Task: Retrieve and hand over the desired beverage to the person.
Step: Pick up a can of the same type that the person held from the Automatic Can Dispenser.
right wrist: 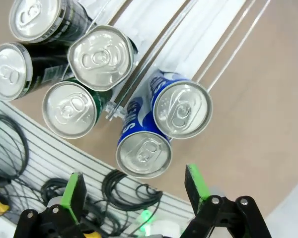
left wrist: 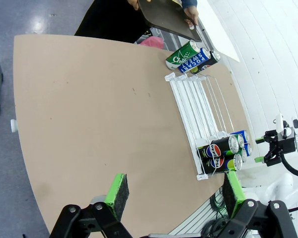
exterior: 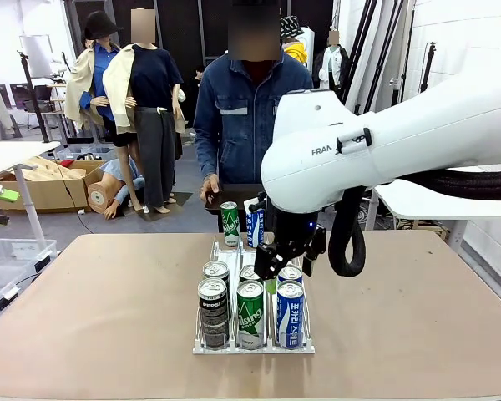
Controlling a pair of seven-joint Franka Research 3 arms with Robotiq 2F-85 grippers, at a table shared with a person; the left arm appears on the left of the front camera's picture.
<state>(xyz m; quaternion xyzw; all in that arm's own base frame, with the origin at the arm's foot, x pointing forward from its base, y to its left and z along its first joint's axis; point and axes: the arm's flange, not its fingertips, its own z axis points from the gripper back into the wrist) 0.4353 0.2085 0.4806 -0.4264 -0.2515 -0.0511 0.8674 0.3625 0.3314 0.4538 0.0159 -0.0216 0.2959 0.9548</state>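
While open, right hand (right wrist: pixel 133 182) above crowded cans (right wrist: pixel 100 58)

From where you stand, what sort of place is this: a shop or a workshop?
Most likely a robotics lab or test room, not a shop: a white robot arm reaches over a rack of drink cans on a plain table, and cardboard boxes sit on the floor behind.

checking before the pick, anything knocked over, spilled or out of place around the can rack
Nothing stands out but a bent rim on the rear middle can. The six cans at the near end of the rack stand upright, and no spill shows. A green can and a blue can stand upright, apart from them at the far end, by the person.
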